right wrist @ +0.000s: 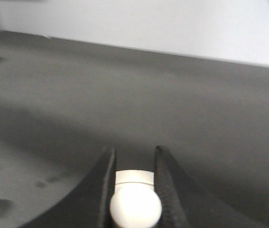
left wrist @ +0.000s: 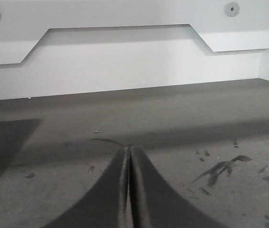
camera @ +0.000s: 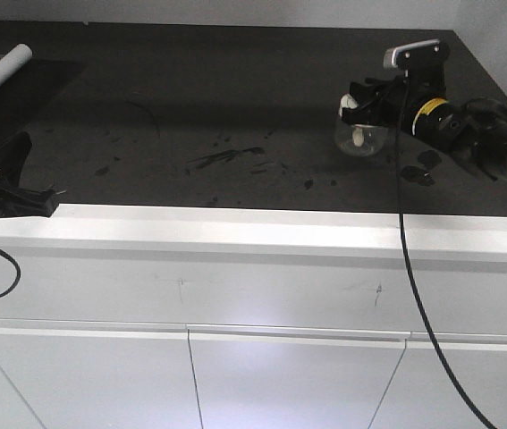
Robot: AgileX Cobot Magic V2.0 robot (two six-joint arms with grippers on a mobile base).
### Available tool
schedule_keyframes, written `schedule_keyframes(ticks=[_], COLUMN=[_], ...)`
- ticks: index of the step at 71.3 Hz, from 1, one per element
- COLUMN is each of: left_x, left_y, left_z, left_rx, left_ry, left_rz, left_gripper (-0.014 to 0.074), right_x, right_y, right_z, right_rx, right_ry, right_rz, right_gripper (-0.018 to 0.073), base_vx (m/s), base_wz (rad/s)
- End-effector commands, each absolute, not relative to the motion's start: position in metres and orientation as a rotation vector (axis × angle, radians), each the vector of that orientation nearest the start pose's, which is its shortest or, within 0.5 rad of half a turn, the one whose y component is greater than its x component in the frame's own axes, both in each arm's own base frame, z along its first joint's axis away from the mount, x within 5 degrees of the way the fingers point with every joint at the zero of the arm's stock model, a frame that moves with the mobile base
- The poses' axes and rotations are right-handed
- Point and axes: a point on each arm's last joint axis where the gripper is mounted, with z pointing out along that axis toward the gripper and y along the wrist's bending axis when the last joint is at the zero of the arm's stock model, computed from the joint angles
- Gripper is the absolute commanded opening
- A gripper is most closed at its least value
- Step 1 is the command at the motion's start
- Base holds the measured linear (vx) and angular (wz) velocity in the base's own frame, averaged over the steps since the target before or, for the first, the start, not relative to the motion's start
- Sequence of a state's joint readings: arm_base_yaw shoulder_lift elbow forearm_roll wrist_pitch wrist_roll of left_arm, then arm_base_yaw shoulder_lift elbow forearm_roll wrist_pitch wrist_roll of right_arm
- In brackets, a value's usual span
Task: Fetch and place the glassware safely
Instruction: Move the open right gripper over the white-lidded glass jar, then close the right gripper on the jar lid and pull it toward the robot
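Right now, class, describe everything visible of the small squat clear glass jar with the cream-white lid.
The small squat clear glass jar has a transparent body and a cream-white lid with a round knob. The right gripper is shut on the lid, above the dark countertop's right side; whether the jar rests there is unclear.

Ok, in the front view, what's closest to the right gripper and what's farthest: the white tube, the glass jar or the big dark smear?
1. glass jar: gripped by the right gripper, at the right.
2. dark smear: middle of the counter.
3. white tube: far left, at the back.
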State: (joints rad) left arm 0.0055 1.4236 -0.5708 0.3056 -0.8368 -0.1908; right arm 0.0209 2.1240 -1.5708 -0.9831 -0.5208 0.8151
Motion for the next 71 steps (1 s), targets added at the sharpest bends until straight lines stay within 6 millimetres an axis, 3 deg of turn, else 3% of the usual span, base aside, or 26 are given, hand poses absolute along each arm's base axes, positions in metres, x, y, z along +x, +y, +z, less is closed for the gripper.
schedule_keyframes(ticks=[1, 12, 27, 38, 56, 71], left_x=[0.279, 0.279, 0.279, 0.279, 0.279, 0.279], left_y=[-0.019, -0.019, -0.019, -0.019, -0.019, -0.019], left_z=[0.275, 0.275, 0.276, 0.276, 0.276, 0.276], left_rx=[0.174, 0.174, 0.174, 0.174, 0.174, 0.174], left_ry=[1.396, 1.393, 1.391, 1.391, 1.391, 1.391], left_rz=[-0.164, -0.164, -0.165, -0.165, -0.165, -0.165], left_gripper=[0.0003, 0.0003, 0.0003, 0.0003, 0.0003, 0.0003], right_x=[0.474, 0.454, 0.428, 0.403, 0.342, 0.29], right_y=[0.066, 0.089, 0.121, 0.146, 0.151, 0.166], right_z=[0.307, 0.335, 0.372, 0.392, 0.373, 0.354], right_rx=[-0.529, -0.579, -0.543, -0.547, -0.58, -0.722], right_ry=[1.497, 1.511, 1.531, 1.524, 1.62, 1.631], right_rz=[0.396, 0.446, 0.387, 0.484, 0.475, 0.527], right_gripper=[-0.0003, -0.0003, -0.0002, -0.0002, -0.0002, -0.0002], base_vx=[0.0, 0.0, 0.0, 0.0, 0.0, 0.0], base_wz=[0.0, 0.0, 0.0, 0.0, 0.0, 0.0])
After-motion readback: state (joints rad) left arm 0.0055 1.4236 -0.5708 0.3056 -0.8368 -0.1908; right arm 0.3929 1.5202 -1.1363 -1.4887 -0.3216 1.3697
